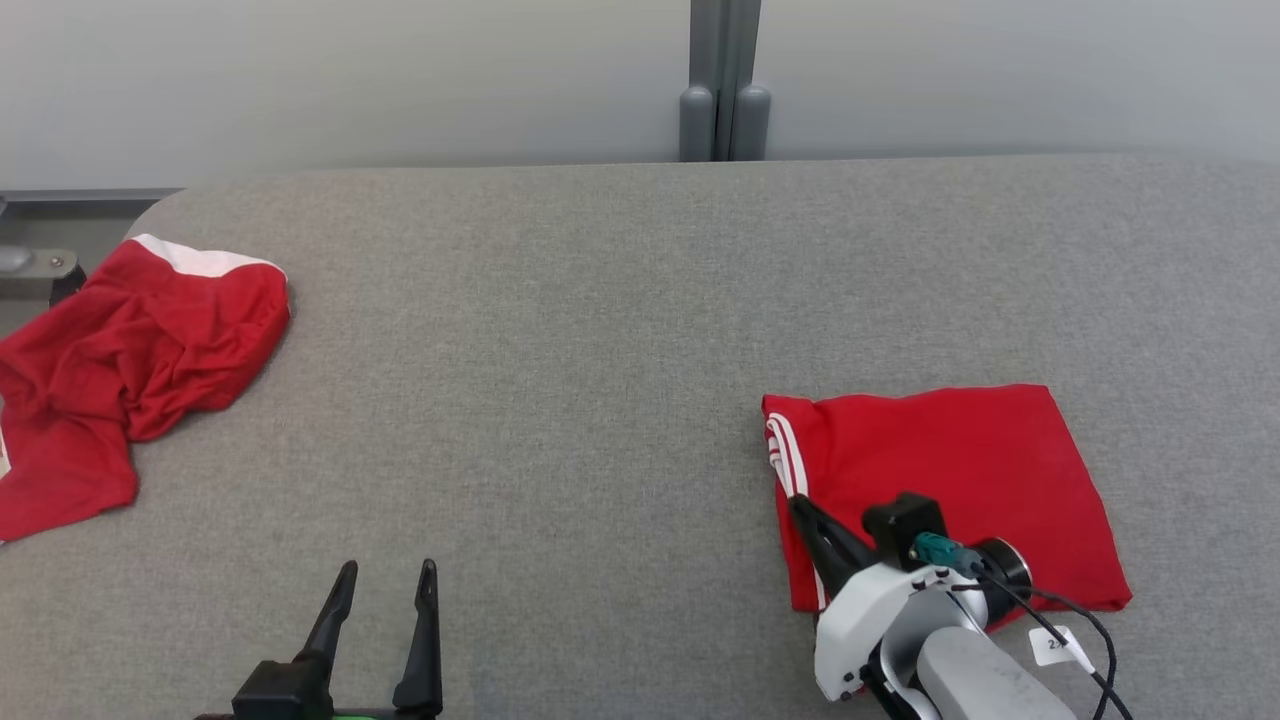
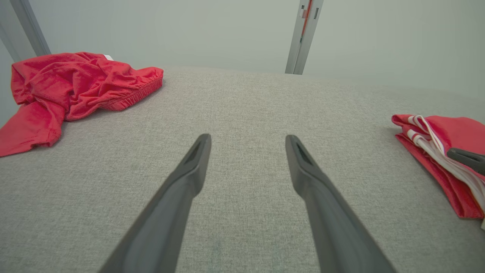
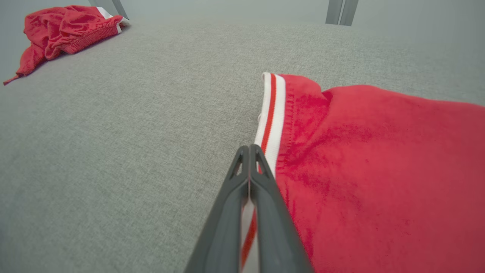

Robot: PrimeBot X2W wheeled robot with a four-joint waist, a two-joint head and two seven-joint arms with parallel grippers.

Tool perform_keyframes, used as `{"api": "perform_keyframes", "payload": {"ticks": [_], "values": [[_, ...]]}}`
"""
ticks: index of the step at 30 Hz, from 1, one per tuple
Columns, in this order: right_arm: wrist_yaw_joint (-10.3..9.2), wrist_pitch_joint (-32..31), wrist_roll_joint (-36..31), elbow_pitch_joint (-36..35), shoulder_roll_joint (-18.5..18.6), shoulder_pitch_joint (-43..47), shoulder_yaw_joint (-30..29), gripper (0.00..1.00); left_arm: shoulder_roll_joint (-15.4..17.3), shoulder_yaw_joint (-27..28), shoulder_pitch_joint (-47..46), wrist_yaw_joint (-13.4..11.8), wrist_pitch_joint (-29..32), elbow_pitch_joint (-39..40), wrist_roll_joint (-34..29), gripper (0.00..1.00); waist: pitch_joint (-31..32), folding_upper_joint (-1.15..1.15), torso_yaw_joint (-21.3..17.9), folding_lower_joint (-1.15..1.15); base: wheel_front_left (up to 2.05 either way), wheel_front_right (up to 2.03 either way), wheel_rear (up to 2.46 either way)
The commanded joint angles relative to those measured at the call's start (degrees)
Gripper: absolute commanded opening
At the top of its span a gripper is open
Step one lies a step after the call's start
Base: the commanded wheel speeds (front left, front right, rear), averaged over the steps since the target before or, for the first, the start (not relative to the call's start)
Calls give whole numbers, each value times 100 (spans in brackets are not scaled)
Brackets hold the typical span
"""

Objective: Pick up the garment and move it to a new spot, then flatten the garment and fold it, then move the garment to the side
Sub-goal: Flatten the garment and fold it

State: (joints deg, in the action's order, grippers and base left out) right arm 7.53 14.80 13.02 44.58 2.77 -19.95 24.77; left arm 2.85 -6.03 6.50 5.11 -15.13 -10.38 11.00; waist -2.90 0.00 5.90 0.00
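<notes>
- Grey fuzzy table (image 1: 600, 350), with a pale wall behind.
- Folded red garment (image 1: 950, 460) at lower right of head view: flat, neat, nearly square, white stripes down its left edge.
- Right gripper (image 3: 249, 148) clenched tight, tips together on that striped edge; cannot tell if any cloth is caught.
- Left gripper (image 1: 387, 570) at bottom left, fingers spread wide, nothing between them, over bare table.
- Crumpled red garment (image 1: 130, 350) with a white band at far left, well apart from the folded one.
</notes>
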Motion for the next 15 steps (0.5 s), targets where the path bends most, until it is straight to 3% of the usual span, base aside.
{"api": "perform_keyframes", "payload": {"ticks": [1, 2, 3, 4, 5, 6, 11, 15], "values": [[-8, 45, 7, -108, 23, 132, -151, 0, 9, 33, 80, 25, -1, -5, -19, 100, 139, 0, -49, 0, 0, 0, 0], [-8, 39, -37, -275, 25, 191, -315, 0, 9, 61, 114, 16, -1, 2, -19, 100, 191, 0, -66, 0, 0, 0, 0], [-8, 38, -70, -423, 26, 286, -464, 13, 9, 89, 143, 6, -1, 5, -17, 100, 240, 0, -80, 0, 0, 0, 0], [-8, 39, -92, -658, 23, 434, -636, 40, 9, 127, 172, -9, -1, 17, -14, 100, 284, 0, -95, 0, 0, 0, 0], [-8, 39, -129, -916, 34, 535, -772, 50, 9, 158, 182, -22, -1, 33, -5, 100, 305, 0, -109, 0, 0, 0, 0], [-8, 38, -175, -1261, 74, 672, -910, 100, 9, 184, 196, -32, -1, 60, 10, 100, 323, 0, -130, 0, 0, 0, 0], [-8, 39, -157, -2628, 331, 1428, -1543, 100, 11, 307, 294, -18, -1, 108, 51, 100, 438, 0, -190, 0, 0, 0, 0], [-8, 38, -380, -3336, 548, 1991, -2007, 100, 10, 375, 350, 2, -1, 34, 79, 100, 518, 0, -209, 0, 0, 0, 0]]}}
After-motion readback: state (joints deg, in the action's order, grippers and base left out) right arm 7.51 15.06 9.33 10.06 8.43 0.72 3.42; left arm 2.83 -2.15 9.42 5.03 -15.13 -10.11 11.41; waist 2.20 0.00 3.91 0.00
